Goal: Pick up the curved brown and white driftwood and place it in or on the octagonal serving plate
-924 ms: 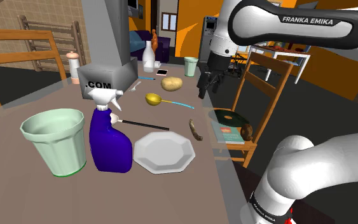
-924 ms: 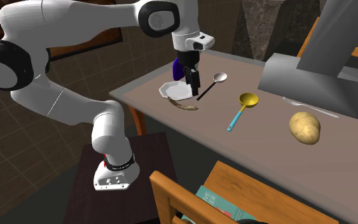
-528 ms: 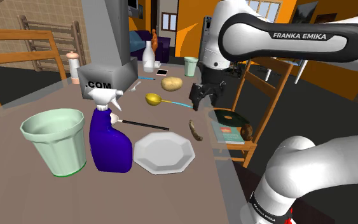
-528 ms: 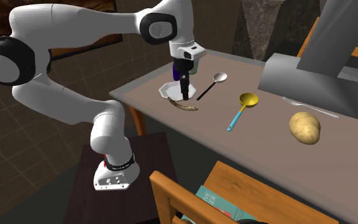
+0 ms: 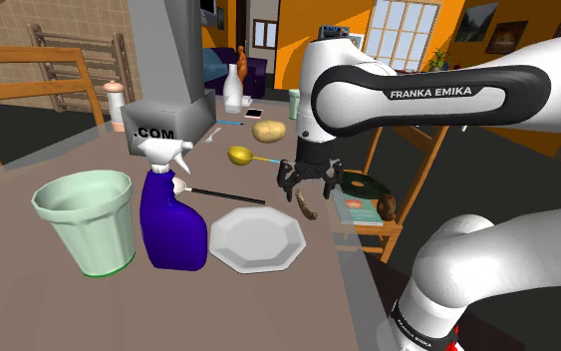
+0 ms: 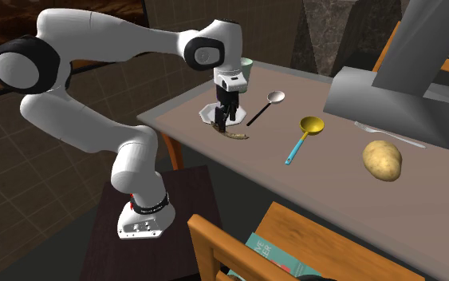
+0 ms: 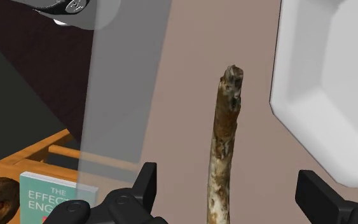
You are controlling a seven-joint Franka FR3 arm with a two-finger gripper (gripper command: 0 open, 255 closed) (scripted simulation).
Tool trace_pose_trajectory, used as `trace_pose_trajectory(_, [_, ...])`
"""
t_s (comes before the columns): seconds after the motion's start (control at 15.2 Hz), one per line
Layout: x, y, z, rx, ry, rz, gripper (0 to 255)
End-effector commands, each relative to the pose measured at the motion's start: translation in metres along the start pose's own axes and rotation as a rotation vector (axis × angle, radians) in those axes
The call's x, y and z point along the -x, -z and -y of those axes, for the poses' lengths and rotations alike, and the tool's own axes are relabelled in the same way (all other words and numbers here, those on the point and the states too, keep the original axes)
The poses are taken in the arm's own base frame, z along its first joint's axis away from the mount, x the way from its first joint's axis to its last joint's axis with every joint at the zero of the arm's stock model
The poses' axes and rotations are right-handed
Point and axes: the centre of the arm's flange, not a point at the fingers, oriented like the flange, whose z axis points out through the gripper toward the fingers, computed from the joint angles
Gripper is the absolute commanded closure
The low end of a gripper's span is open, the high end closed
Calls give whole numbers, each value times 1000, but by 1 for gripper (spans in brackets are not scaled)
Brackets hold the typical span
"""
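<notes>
So, none of the job is done yet. Reading the shoulder view from its left, we pass a pale green cup (image 5: 84, 219) and a blue spray bottle (image 5: 171, 221), both well clear of the work. Next comes the plate (image 5: 258, 239), which holds nothing. Just beside it, toward that view's right, the driftwood (image 5: 307, 208) lies flat on the table (image 5: 268, 309), near the plate's rim but apart from it. The gripper (image 5: 309, 191) hangs right over the stick, pointing down. In the wrist view we see its black fingers (image 7: 147, 184) spread wide, one on each side of the wood and not touching it, so nothing is held. Furthest right in the shoulder view, a book (image 5: 353, 206) lies beyond the table's edge.

What we judge is left: drop lower, close on the stick, lift it, carry it the short way across to the plate and let go.

The driftwood is thin and long with a gentle bend. It is rough and knobbly, mottled brown with paler, whitish patches, and one end looks blunt and broken. We expect so narrow and uneven a thing to roll or twist as the fingers close. The plate is plain white and smooth, with eight straight edges and a shallow raised rim around a flat middle. The table is a smooth, dull grey-brown.
</notes>
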Motion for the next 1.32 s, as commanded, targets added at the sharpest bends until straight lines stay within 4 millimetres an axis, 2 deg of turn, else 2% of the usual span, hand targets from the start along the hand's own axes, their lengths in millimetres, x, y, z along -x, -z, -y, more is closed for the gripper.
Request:
trace_pose_trajectory(0.0, [1,-11,2,1,-9,1,0])
trace_pose_trajectory(0.26, [1,-30,2,1,-9,1,0])
trace_pose_trajectory(0.73, [1,-30,2,1,-9,1,0])
trace_pose_trajectory(0.79, [1,-30,2,1,-9,1,255])
trace_pose_trajectory(1.25, [1,-30,2,1,-9,1,255])
